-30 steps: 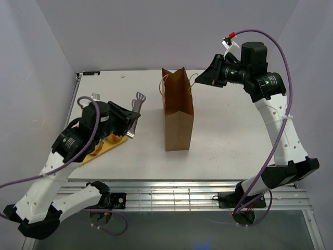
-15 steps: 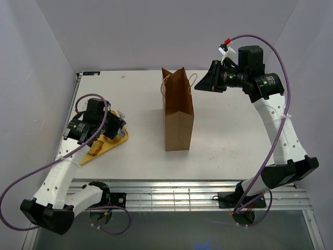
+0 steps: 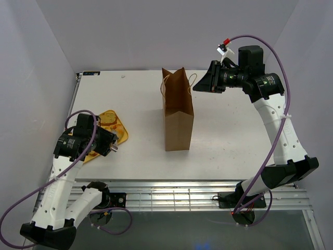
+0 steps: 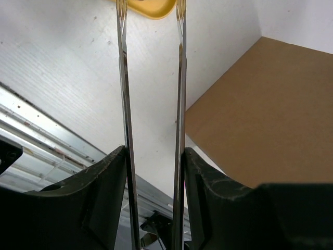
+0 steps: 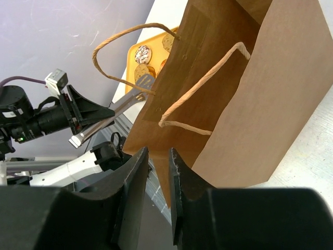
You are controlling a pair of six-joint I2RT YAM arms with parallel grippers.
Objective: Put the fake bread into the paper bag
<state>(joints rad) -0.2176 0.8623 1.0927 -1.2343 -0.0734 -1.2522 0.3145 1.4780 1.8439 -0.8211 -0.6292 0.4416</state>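
Note:
The paper bag point(image 3: 177, 112) stands upright and open in the middle of the table, its handles point(image 5: 208, 78) looped free. Fake bread pieces point(image 3: 108, 119) lie on a yellow tray point(image 3: 120, 134) at the left; they also show past the bag point(image 5: 143, 54). My left gripper point(image 3: 106, 145) point(image 4: 154, 151) holds metal tongs point(image 4: 123, 78). The tong blades stand apart with nothing between them, their tips near the tray's edge point(image 4: 151, 8). My right gripper point(image 3: 196, 86) point(image 5: 158, 153) hovers beside the bag's right handle, jaws slightly open and empty.
The table's near edge and metal rails point(image 3: 171, 195) run just on the near side of the left gripper. White walls close in the left, back and right sides. The bag's side wall point(image 4: 260, 114) fills the right of the left wrist view.
The left arm drew back from over the tray toward the near-left edge, swinging the tongs with it. The right gripper's jaws parted a little and it shifted slightly down beside the handle.

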